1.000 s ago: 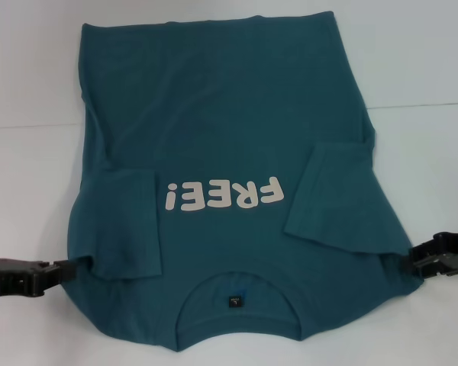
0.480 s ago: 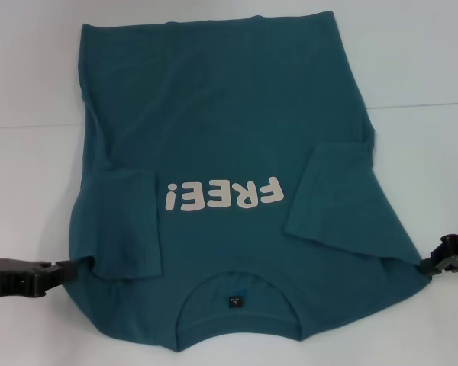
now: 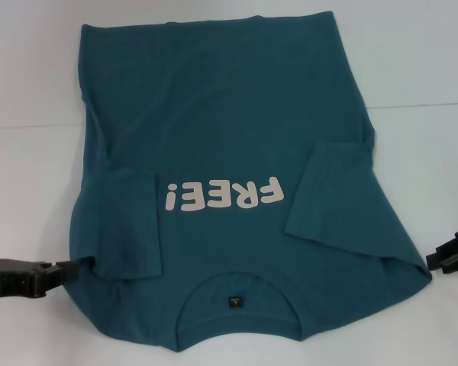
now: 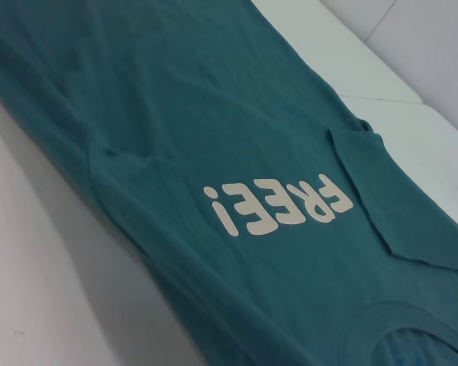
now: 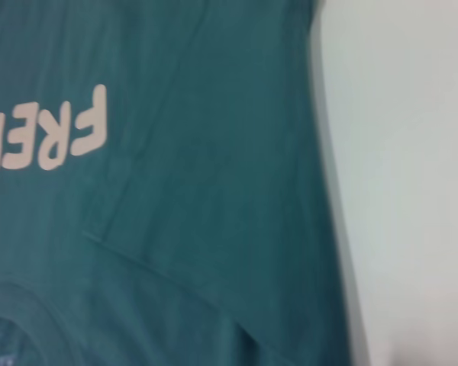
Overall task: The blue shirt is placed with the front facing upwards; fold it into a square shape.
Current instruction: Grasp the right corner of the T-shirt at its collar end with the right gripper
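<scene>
Lying front-up, the blue shirt has both sleeves folded inward.

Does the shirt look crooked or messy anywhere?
A little. On the blue shirt, both sleeves are folded inward, but the sleeve on the robot's right lies slanted while the left one sits straighter. The body also flares wider toward the collar. No tears or stains show.

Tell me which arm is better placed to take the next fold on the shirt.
Probably left. The left gripper sits at the blue shirt's shoulder edge beside the folded sleeve; the right gripper stands apart from the cloth on the table.
</scene>
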Tool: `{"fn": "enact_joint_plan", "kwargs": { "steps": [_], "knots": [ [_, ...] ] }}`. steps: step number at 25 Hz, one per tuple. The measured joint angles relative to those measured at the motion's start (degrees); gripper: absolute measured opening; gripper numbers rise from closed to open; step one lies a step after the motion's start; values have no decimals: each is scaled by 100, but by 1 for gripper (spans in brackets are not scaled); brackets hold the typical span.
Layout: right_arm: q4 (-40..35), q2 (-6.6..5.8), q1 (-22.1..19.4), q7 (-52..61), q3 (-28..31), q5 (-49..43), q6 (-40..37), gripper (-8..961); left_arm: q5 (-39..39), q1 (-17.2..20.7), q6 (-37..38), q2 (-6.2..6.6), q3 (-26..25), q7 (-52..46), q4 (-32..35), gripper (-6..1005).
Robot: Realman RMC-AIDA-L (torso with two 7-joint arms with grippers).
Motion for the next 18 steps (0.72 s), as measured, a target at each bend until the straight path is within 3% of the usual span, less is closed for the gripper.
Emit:
{"fn": "enact_joint_plan", "kwargs": {
  "steps": [7, 18],
  "knots": [
    [-5, 67, 17, -18, 36, -41, 50, 349, 0, -29, 5, 0, 0, 0, 0, 35],
    [60, 172, 60, -21, 13, -23, 205, 827, 0, -63, 3, 0, 0, 0, 9, 35]
  ]
}}
